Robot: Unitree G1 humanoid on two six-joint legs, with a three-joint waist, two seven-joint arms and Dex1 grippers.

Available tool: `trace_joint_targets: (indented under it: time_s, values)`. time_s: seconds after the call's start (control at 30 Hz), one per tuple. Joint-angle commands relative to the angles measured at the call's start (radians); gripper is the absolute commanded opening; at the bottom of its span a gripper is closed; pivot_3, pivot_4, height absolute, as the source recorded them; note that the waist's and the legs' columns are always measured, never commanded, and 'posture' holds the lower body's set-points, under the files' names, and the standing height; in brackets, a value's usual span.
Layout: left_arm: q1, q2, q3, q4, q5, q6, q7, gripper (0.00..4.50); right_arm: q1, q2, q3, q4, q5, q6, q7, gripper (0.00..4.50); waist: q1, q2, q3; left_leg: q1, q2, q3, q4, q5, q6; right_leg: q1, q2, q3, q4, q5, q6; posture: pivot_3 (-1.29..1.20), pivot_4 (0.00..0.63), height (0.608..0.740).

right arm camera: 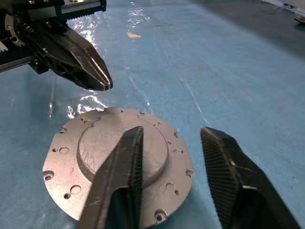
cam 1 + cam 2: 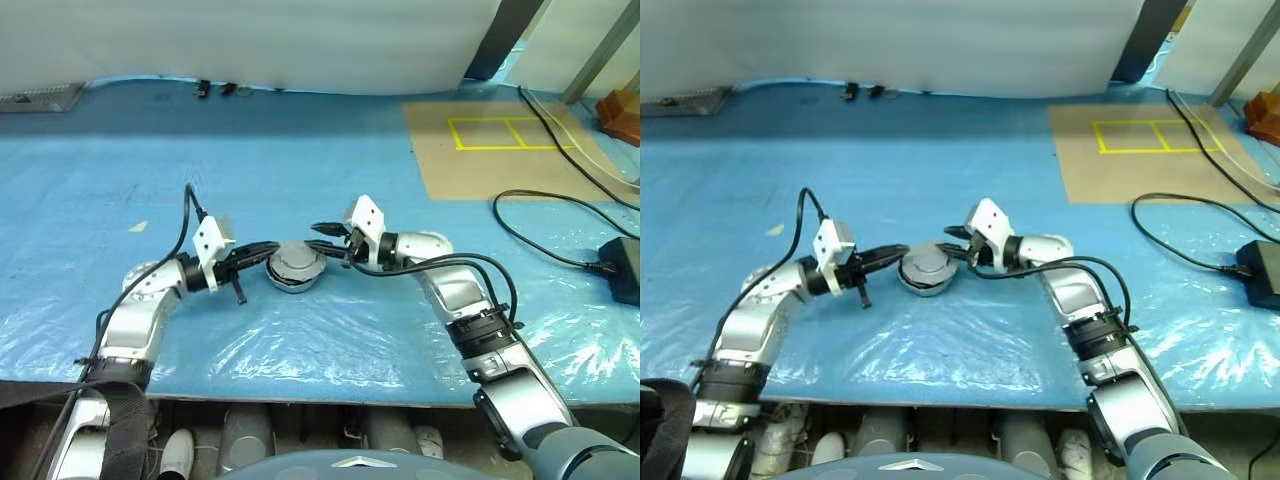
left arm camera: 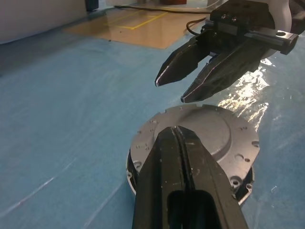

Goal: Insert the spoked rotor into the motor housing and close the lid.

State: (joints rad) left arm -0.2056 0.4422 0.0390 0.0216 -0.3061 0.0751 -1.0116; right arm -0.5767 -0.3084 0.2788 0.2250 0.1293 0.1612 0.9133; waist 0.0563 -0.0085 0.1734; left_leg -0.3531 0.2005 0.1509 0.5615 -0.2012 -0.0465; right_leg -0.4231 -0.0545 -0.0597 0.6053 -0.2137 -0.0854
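The motor housing [image 2: 293, 281] sits in the middle of the blue table with a silver lid [image 1: 93, 143] lying on top, a round plate with a raised centre and small holes around its rim. The spoked rotor is hidden. My left gripper [image 3: 175, 129] is shut and empty, its tip over the lid's left edge [image 2: 270, 246]. My right gripper [image 1: 170, 130] is open and empty. It reaches in from the right, with its fingertips just above the lid's right side [image 2: 318, 237]. The two grippers face each other across the lid.
Clear plastic film [image 2: 330, 345] covers the near part of the blue table [image 2: 300, 150]. A brown board with yellow tape [image 2: 500, 140] lies at the back right. Black cables [image 2: 545, 255] and a black adapter [image 2: 625, 268] lie at the right edge.
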Motion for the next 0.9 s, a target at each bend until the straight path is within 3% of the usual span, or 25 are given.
trace_joint_targets:
  time_s: [0.03,0.17,0.9]
  values:
    - [0.037,0.011,0.040,-0.095,-0.027,0.005,0.056,0.00,-0.036,0.014,-0.001,0.019,-0.009,-0.052,0.016,3.08,0.000,0.000,0.000,0.000,0.000,0.000,0.000,0.000,0.000,0.000,0.000,0.000,0.000,0.000,0.000,0.00,0.150,0.740]
    - [0.081,0.018,0.054,-0.141,-0.041,0.014,0.092,0.00,-0.058,0.025,-0.003,0.032,-0.009,-0.066,0.028,4.44,-0.008,0.000,0.000,0.000,0.000,0.000,0.001,0.000,0.000,0.000,0.000,0.000,0.000,0.000,0.000,0.00,0.150,0.740]
    - [0.209,0.015,0.089,-0.161,-0.066,-0.062,0.158,0.00,-0.080,0.088,0.056,0.046,-0.018,0.059,0.077,4.48,-0.016,0.000,0.000,0.002,0.001,0.000,0.001,-0.002,0.004,0.000,0.001,0.001,0.001,0.000,0.000,0.00,0.150,0.740]
